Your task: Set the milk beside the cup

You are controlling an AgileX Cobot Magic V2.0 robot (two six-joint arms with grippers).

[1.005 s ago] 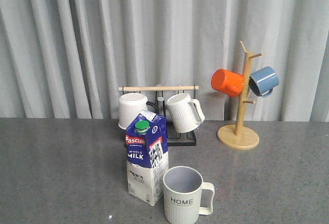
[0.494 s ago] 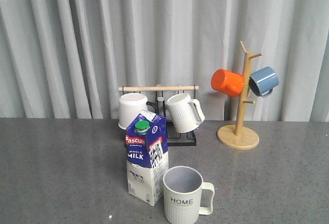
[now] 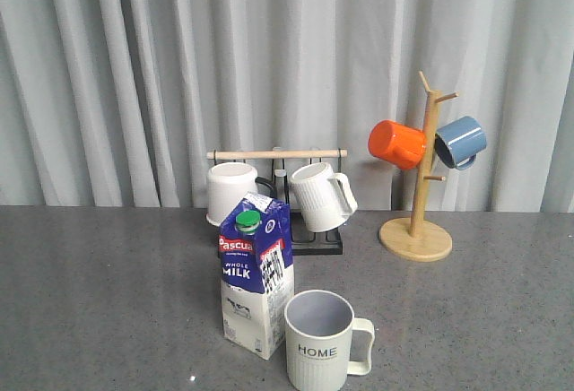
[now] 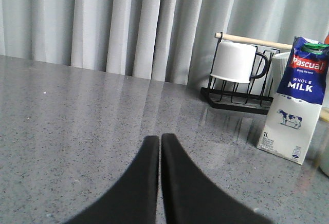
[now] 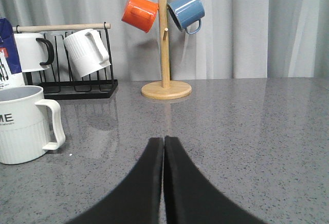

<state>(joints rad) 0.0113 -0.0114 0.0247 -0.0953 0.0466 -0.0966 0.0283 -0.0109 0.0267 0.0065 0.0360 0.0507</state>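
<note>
The milk (image 3: pixel 256 274) is a blue-and-white carton with a green cap, upright on the grey table near the front middle; it also shows in the left wrist view (image 4: pixel 296 100). The cup (image 3: pixel 320 341), cream ribbed with "HOME" on it, stands just right of and in front of the carton, handle to the right, and also appears in the right wrist view (image 5: pixel 23 124). My left gripper (image 4: pixel 160 137) is shut with nothing in it, well to the left of the carton. My right gripper (image 5: pixel 164 141) is shut and empty, to the right of the cup. Neither arm shows in the front view.
A black rack with a wooden bar (image 3: pixel 278 154) stands behind the carton, holding a plain white mug (image 3: pixel 231 193) and a ribbed white mug (image 3: pixel 320 195). At the back right a wooden mug tree (image 3: pixel 417 230) carries an orange mug (image 3: pixel 396 143) and a blue mug (image 3: pixel 461 141).
</note>
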